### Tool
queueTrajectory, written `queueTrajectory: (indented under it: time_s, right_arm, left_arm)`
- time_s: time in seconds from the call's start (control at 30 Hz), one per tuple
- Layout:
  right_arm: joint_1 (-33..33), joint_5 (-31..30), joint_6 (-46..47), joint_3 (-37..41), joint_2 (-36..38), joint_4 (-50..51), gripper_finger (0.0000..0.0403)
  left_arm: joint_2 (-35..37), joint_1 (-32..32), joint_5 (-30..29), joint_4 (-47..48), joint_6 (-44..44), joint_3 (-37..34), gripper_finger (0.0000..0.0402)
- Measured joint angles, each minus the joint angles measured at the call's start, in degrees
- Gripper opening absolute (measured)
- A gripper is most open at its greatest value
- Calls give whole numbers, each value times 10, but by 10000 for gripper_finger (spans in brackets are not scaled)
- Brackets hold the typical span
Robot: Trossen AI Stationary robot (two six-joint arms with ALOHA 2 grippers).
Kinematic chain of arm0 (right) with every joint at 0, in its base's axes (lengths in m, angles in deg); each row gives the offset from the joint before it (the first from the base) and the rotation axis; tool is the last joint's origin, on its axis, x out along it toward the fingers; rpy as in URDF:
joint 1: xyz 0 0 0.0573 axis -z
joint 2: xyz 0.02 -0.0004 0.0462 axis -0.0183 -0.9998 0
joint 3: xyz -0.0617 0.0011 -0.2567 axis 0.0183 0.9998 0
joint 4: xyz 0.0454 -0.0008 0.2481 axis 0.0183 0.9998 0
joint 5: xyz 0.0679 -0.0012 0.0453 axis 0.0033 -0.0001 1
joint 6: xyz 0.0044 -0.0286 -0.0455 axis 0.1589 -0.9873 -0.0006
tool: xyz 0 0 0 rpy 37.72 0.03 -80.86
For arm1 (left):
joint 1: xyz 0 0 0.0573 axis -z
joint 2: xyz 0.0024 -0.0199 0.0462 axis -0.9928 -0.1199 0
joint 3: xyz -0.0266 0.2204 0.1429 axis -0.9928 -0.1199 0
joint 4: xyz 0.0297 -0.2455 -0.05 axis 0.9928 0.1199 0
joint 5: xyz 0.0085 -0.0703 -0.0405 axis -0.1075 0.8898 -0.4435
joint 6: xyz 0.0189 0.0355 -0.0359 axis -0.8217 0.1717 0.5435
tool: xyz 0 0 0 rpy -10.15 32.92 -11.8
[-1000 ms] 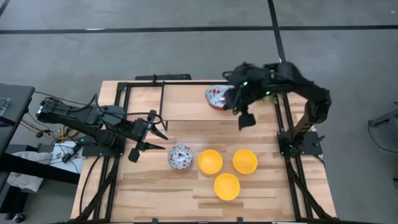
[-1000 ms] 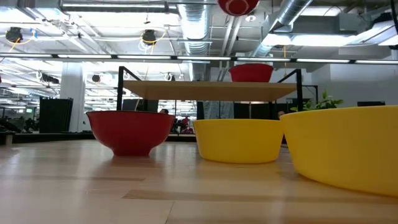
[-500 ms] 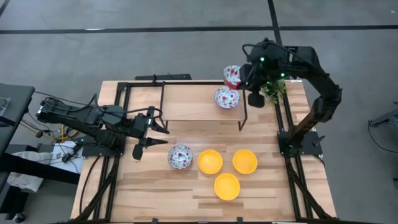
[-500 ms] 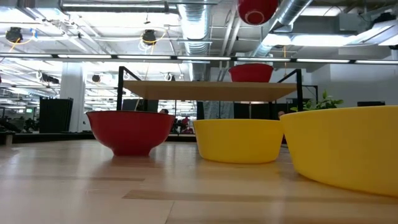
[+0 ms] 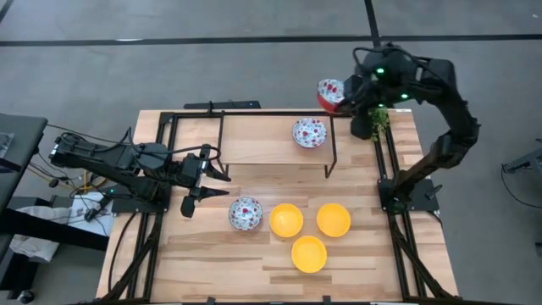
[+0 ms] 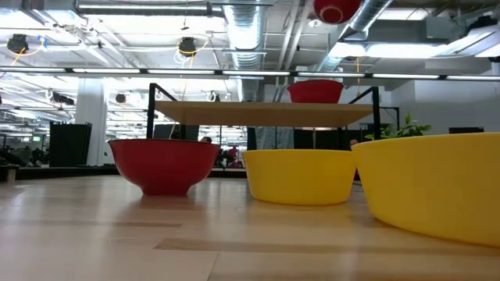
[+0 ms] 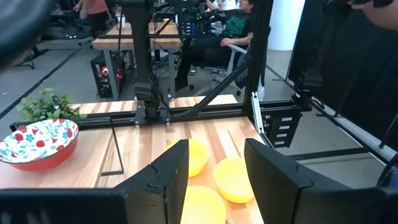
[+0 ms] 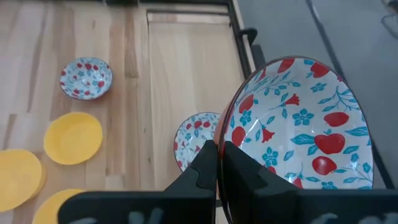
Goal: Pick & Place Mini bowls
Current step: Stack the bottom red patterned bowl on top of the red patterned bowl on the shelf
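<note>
Floral bowl now farther right, rim clamped in right gripper, empty

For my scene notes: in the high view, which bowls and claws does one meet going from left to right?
Left claw → patterned bowl on the table → patterned bowl on the shelf → patterned bowl in the right claw.

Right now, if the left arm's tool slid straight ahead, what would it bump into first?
Probably nothing close: the left tool, part open, points nearly level and would pass over the yellow bowls, though depth is hard to judge.
</note>
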Motion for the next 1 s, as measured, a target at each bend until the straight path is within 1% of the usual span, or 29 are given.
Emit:
queueTrajectory:
  time_s: [0.2,0.27,0.33,0.4,0.5,0.67,0.8,0.9,1.0]
  right_arm:
    - [-37,2,26,1,38,-1,2]
    - [-58,1,32,17,53,-10,2]
    - [-79,-7,39,50,70,-30,2]
    - [-101,-22,43,97,89,-60,1]
    - [-130,-42,46,192,125,-115,1]
    - [-155,-50,63,385,204,-261,1]
    - [-159,-105,77,528,253,-373,1]
    - [-156,-131,83,589,261,-407,2]
    - [-154,-144,89,605,245,-411,3]
  left_arm:
    - [0,0,0,-4,9,0,154]
    - [0,0,0,-6,14,0,154]
    - [0,0,0,-7,15,0,154]
    - [0,0,0,-9,21,0,154]
    - [0,0,0,-9,28,0,154]
    - [0,0,0,-12,30,0,154]
    - [0,0,0,-13,30,0,154]
    - [0,0,0,-13,30,0,154]
    - [0,0,0,-13,30,0,154]
